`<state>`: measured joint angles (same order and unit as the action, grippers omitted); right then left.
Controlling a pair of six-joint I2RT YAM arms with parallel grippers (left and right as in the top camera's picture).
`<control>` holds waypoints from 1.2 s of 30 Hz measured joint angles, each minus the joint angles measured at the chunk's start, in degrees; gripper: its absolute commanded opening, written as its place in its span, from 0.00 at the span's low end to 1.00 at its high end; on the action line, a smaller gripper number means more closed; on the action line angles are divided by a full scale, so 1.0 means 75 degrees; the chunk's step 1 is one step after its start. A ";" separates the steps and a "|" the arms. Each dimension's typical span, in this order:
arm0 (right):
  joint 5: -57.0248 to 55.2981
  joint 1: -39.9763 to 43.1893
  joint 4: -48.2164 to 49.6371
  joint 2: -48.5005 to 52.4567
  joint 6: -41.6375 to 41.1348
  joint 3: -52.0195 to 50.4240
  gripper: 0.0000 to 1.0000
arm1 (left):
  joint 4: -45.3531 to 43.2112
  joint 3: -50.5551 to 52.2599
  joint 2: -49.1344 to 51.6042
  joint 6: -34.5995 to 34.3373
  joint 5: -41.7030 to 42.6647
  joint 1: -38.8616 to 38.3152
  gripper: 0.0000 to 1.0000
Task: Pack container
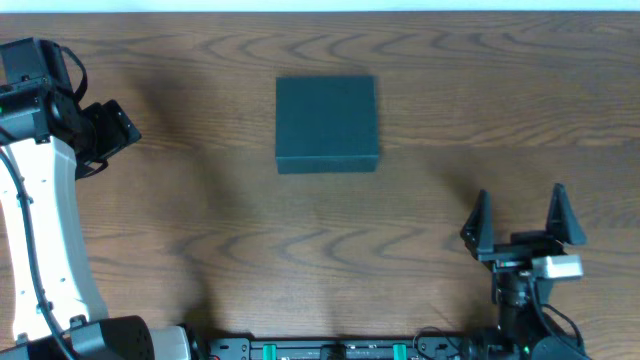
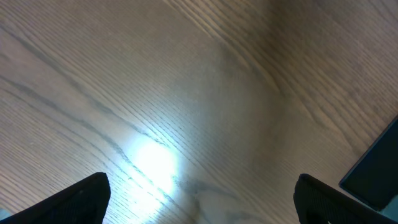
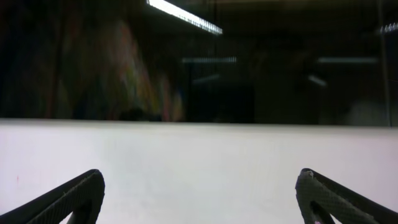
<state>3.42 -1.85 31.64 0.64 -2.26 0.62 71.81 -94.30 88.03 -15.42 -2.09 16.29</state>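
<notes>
The container [image 1: 327, 123] is a dark teal-green square box. It sits shut on the wooden table at the back centre of the overhead view. A corner of it shows at the right edge of the left wrist view [image 2: 379, 171]. My left gripper [image 1: 120, 128] is at the far left, well left of the box; it is open and empty over bare wood [image 2: 199, 202]. My right gripper [image 1: 520, 215] is at the front right, open and empty, its fingers pointing away from me; in its wrist view [image 3: 199, 196] it faces a white wall. No snack items are in view.
The wooden table [image 1: 450, 90] has a white far edge. The left arm's white link [image 1: 45, 230] stands along the left side. The right arm's base [image 1: 525, 300] is at the front right.
</notes>
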 measured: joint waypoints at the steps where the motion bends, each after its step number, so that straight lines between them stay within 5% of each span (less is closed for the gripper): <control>1: 0.0000 0.0000 -0.0102 0.0000 0.0000 -0.0020 0.99 | 0.0000 0.0000 0.0000 0.0000 0.0000 0.0000 0.95; 17: -0.0006 0.0000 -0.4683 0.0015 0.0023 -0.0032 0.99 | 0.0000 0.0000 0.0000 0.0000 0.0000 0.0000 0.95; 36: -0.0052 -0.0003 -0.4707 0.0466 0.0026 -0.0032 0.99 | 0.0000 0.0000 -0.0032 0.0003 -0.0003 -0.0020 0.95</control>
<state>3.03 -1.87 -3.66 4.14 -2.07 0.38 71.81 -94.30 87.79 -15.40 -2.11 16.14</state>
